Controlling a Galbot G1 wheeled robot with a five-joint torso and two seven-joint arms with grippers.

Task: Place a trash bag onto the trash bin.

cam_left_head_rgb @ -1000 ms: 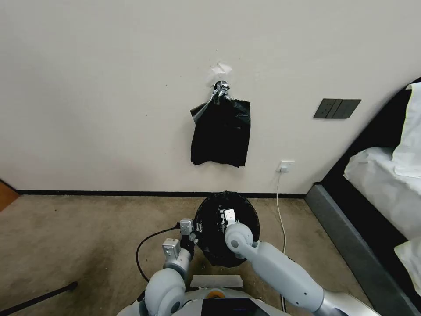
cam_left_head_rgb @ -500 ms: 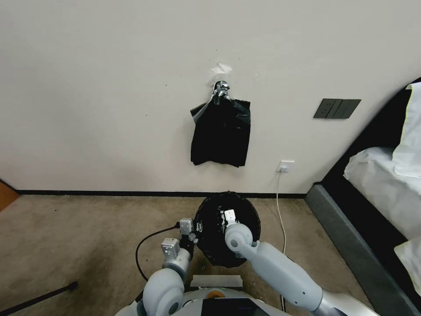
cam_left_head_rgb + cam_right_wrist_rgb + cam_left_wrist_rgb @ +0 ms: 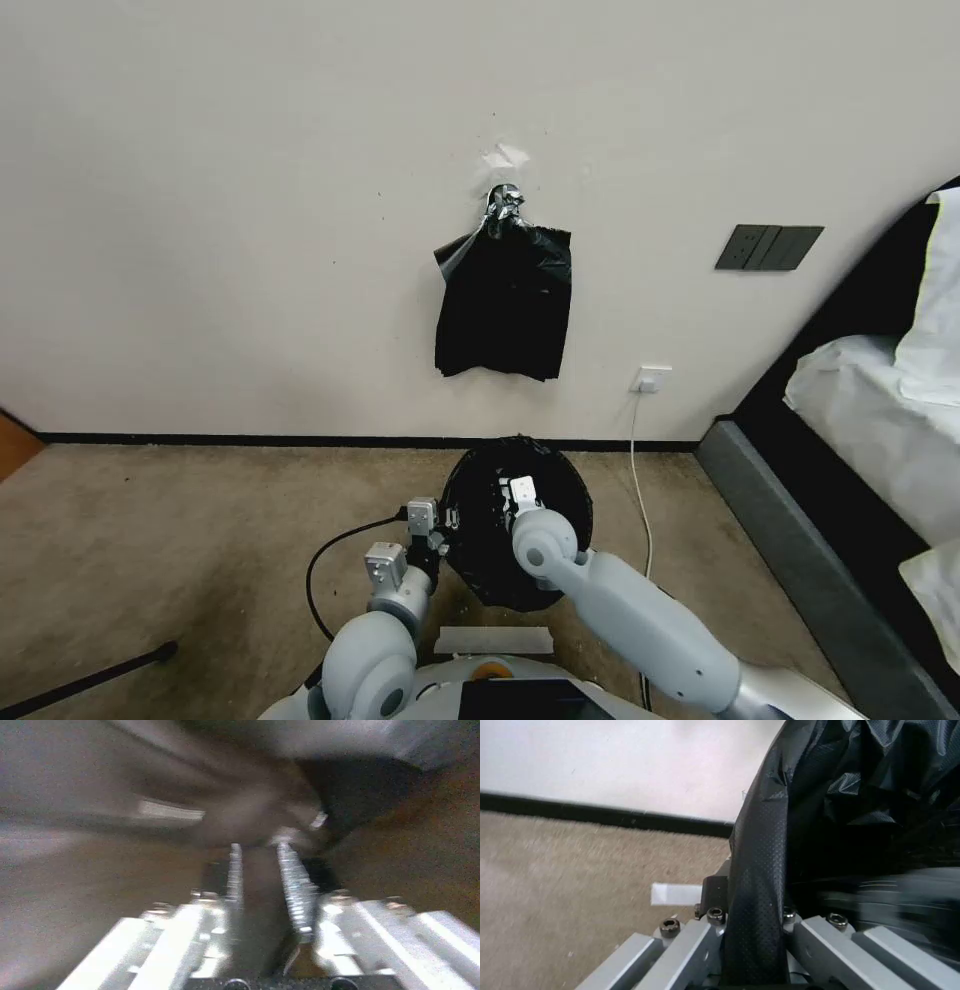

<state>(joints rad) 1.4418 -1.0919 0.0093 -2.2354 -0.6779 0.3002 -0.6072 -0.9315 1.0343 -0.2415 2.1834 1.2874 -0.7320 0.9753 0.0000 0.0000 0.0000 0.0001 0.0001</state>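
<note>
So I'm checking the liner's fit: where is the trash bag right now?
In the head view the trash bag is over the trash bin by the wall, below the hanging bag bundle, with the left gripper clamped on its left edge.

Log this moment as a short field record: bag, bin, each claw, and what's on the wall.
trash bag: black, draped over the bin on the carpet near the wall, covering its mouth and sides
trash bin: hidden under the bag
left claw: at the bin's left edge, shut on a strip of the bag
right claw: reaching down into the lined mouth; a narrow gap shows between its fingers
wall: a bundle of black bags hangs above the bin
</note>
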